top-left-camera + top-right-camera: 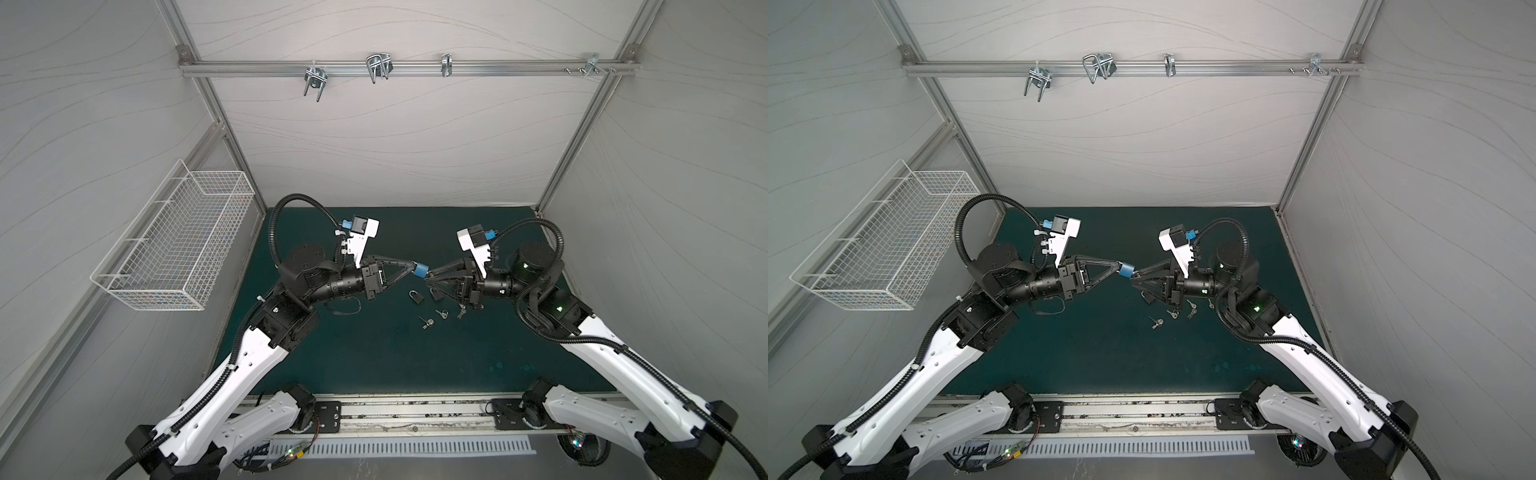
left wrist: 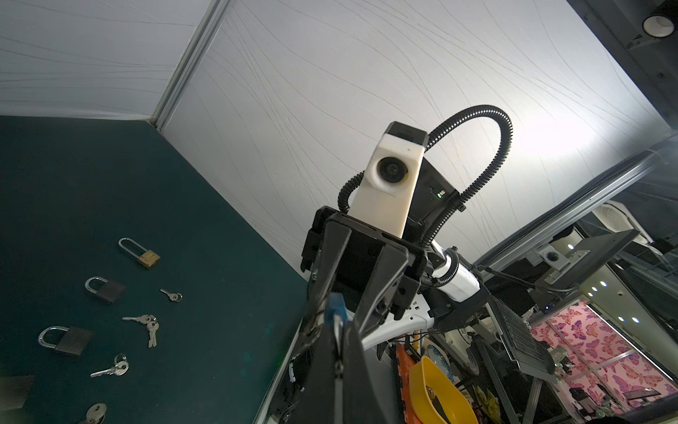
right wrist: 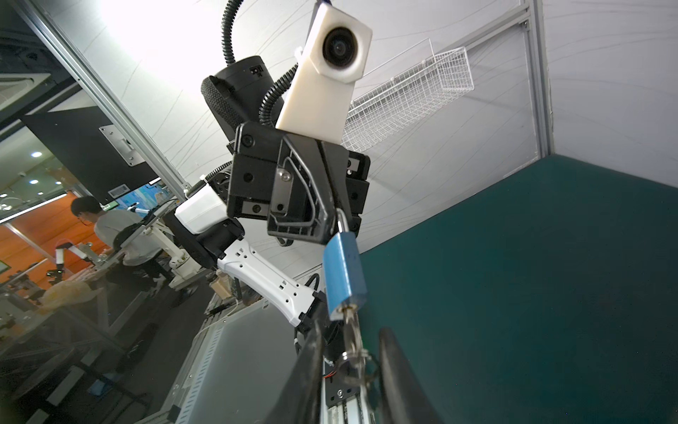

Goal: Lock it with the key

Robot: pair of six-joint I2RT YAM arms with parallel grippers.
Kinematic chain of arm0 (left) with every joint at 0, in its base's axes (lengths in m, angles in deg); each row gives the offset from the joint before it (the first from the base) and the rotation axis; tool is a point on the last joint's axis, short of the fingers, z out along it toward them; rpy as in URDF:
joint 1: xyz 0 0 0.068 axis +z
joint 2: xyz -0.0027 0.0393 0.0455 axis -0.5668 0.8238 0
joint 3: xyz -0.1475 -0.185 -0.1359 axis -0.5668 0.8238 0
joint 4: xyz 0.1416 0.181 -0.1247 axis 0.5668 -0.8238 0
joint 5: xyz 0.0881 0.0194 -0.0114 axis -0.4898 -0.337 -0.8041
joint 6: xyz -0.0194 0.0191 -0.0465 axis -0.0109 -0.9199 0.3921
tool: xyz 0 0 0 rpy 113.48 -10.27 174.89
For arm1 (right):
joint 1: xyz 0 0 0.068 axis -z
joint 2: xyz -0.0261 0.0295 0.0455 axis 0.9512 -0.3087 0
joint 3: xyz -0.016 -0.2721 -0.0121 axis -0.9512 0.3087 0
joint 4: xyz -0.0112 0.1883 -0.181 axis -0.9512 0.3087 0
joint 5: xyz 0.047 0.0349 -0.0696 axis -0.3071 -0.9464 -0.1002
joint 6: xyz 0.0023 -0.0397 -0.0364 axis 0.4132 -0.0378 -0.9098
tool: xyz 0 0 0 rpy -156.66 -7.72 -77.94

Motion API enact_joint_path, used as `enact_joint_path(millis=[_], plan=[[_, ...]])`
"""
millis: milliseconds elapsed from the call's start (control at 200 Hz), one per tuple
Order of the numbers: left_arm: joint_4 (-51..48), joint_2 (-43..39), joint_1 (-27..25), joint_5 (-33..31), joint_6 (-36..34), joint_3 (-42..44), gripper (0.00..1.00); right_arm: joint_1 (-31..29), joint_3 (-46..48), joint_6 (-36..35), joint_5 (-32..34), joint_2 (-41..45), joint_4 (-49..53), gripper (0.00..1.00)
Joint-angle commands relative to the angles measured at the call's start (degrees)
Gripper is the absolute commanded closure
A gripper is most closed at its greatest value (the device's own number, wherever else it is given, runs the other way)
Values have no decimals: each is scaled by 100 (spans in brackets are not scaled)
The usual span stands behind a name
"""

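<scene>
A blue padlock [image 1: 420, 270] [image 1: 1125, 270] hangs above the green mat between the two arms. My left gripper [image 1: 414, 266] [image 2: 335, 330] is shut on its silver shackle, as the right wrist view shows at the padlock's [image 3: 345, 275] upper end. A silver key [image 3: 350, 328] sticks out of the keyhole in the padlock's other end, with a key ring [image 3: 355, 355] hanging from it. My right gripper [image 1: 428, 277] [image 3: 348, 341] straddles the key, one finger on each side, with a small gap on both sides.
On the mat below lie a dark padlock [image 1: 415, 296], another dark one [image 2: 68, 339], a brass padlock [image 2: 145, 255] and several loose keys [image 1: 427, 322] [image 2: 146, 325]. A white wire basket [image 1: 178, 249] hangs on the left wall. Metal hooks [image 1: 378, 66] sit on the back rail.
</scene>
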Motion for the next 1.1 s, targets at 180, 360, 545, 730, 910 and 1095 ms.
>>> enact_joint_path(millis=[180, 360, 545, 730, 910, 1095], plan=[[185, -69, 10, 83, -100, -255, 100, 192, -187, 143, -357, 171, -138, 94], [180, -32, 8, 154, -138, -295, 100, 367, -317, 521, -1061, 12, -299, 100], [13, -102, 15, 176, -332, -444, 100, 453, -212, 1166, -1343, -116, -567, 100], [-327, -198, 70, 23, -620, -750, 100, 651, 11, 1530, -1526, -128, -779, 100], [-88, -263, 146, -141, -350, -783, 100, 564, 18, 282, -898, 245, 293, 100], [-972, -206, 182, -746, -615, -787, 100, 484, -60, -771, 106, 236, 1790, 100]])
